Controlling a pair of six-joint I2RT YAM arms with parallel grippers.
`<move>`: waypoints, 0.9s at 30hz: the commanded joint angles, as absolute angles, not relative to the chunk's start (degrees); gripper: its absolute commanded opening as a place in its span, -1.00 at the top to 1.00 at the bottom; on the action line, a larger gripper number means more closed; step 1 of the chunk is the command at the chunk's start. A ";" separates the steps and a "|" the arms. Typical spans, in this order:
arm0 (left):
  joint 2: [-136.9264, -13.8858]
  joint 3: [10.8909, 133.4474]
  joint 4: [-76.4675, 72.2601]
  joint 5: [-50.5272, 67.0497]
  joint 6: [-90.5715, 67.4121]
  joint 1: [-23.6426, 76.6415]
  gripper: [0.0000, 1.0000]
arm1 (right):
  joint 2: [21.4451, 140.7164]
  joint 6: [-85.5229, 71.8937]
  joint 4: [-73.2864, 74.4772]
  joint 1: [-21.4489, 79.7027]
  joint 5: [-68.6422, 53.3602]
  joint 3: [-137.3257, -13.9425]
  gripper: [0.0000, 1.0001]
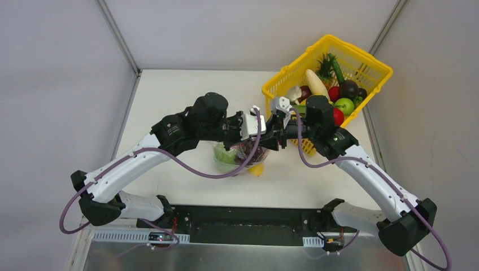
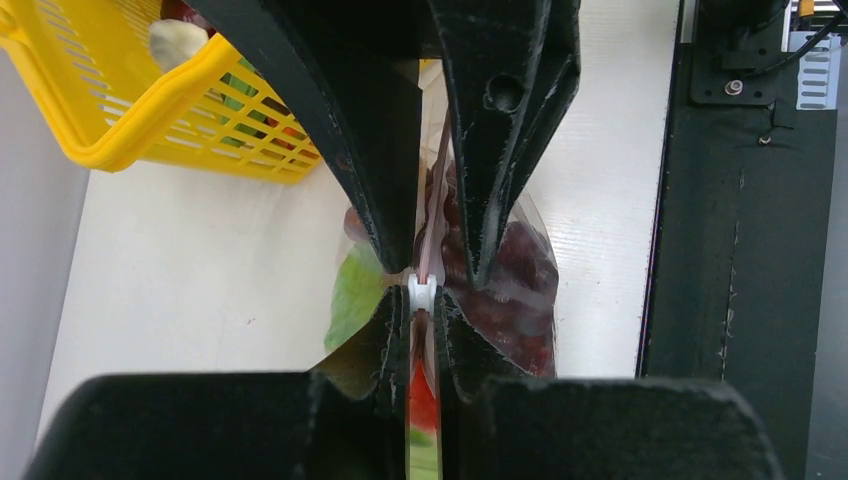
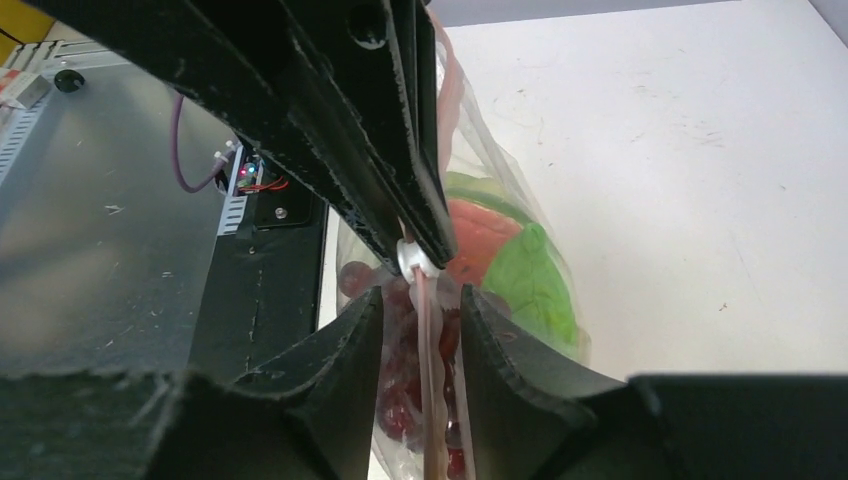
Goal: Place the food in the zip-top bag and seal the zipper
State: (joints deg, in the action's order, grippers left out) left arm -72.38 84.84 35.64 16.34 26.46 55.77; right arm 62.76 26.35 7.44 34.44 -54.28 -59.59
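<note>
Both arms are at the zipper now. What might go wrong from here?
The right gripper straddles the zipper with fingers apart, so a pass may leave it unsealed. The loaded zip-top bag is held by the left gripper alone; a slip could drop it. A yellow food piece seems to lie outside it.

The top external camera looks steeply down from behind the arm bases (image 1: 148,206) over the whole table (image 1: 169,101), while both wrist cameras sit close, facing each other (nearly head-on) along their fingers (image 2: 390,340), sharing the white slider (image 2: 422,292) of the zip-top bag (image 2: 520,290).
</note>
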 commanded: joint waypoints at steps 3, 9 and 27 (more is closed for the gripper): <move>-71.64 87.55 31.99 17.98 26.12 55.47 1.00 | 62.85 27.77 4.64 35.33 -51.88 -61.03 0.38; -71.25 86.98 31.91 17.22 26.24 55.48 1.00 | 61.35 28.84 4.12 35.35 -50.27 -59.92 0.78; -65.33 81.20 32.26 9.71 27.76 55.28 1.00 | 59.50 29.54 5.01 35.32 -47.81 -57.76 1.00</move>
State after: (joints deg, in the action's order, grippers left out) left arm -70.48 82.26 33.80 13.52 26.65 55.81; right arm 61.47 28.14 6.13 35.64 -49.19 -58.30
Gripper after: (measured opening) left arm 0.065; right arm 0.012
